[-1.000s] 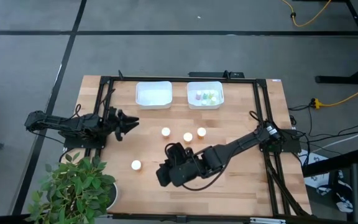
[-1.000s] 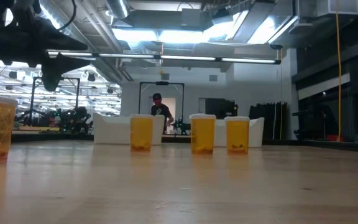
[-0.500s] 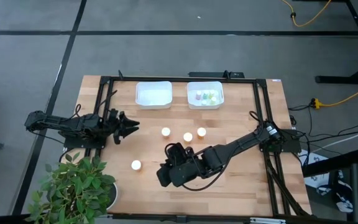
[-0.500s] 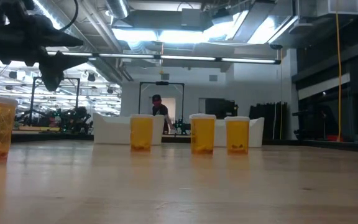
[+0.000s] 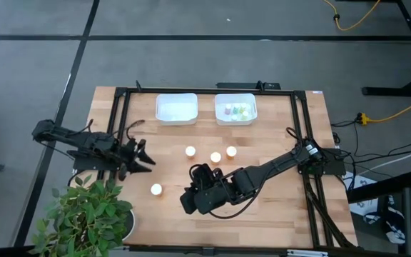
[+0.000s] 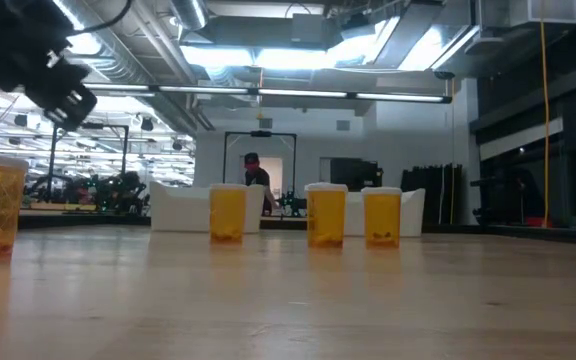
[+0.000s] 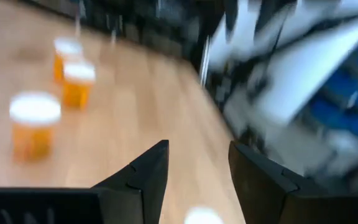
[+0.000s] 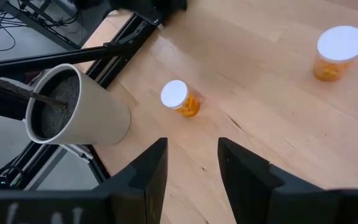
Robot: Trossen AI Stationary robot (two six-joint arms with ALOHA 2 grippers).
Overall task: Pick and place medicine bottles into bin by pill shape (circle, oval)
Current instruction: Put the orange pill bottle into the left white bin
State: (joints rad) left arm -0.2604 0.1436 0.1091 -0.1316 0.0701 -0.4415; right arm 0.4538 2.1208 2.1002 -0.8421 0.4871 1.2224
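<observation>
Four orange medicine bottles (image 5: 215, 157) stand on my table (image 5: 277, 207): three in a row mid-table, one (image 5: 156, 189) apart near the plant pot (image 8: 73, 112). I see my left gripper (image 5: 147, 158) hovering over the table's left side, fingers parted and empty. My right gripper (image 5: 185, 202) hovers high near the front, fingers also apart, holding nothing. Two white bins (image 5: 176, 108) stand at the far edge.

The table (image 5: 277, 214) at the frame's centre is pale, smooth planked wood; the bottles (image 6: 327, 214) are translucent orange plastic with matt white caps.
</observation>
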